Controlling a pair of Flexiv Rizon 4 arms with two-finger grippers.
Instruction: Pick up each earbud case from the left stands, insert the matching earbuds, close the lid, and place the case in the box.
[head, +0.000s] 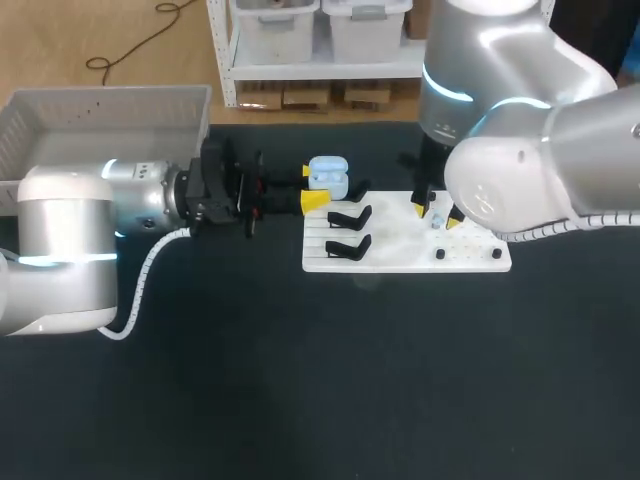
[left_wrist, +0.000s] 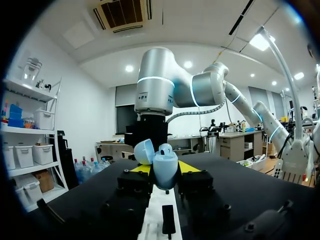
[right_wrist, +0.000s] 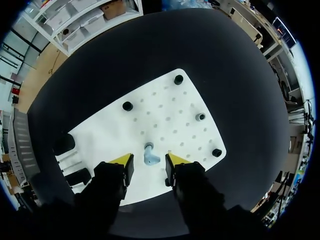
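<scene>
Earbud case, pale blue with its lid tipped open, sits at the far left corner of the white board, clamped from two sides between the yellow fingers of the left gripper, which comes in level from the left. In the left wrist view the lid leans off to one side, and something small and rounded shows at the case's open top; whether it is an earbud I cannot tell. Just in front of the case, on the left part of the board, two black stands lie one nearer than the other. Over the right part of the board the right gripper points straight down, its fingers narrowly parted. Between them, touching neither, a pale blue earbud stands on the board. Small black pegs mark the board near its right corners, and a grey peg sits among the holes. A pale crate-like box rests at the far left of the dark table, well apart from the board.
</scene>
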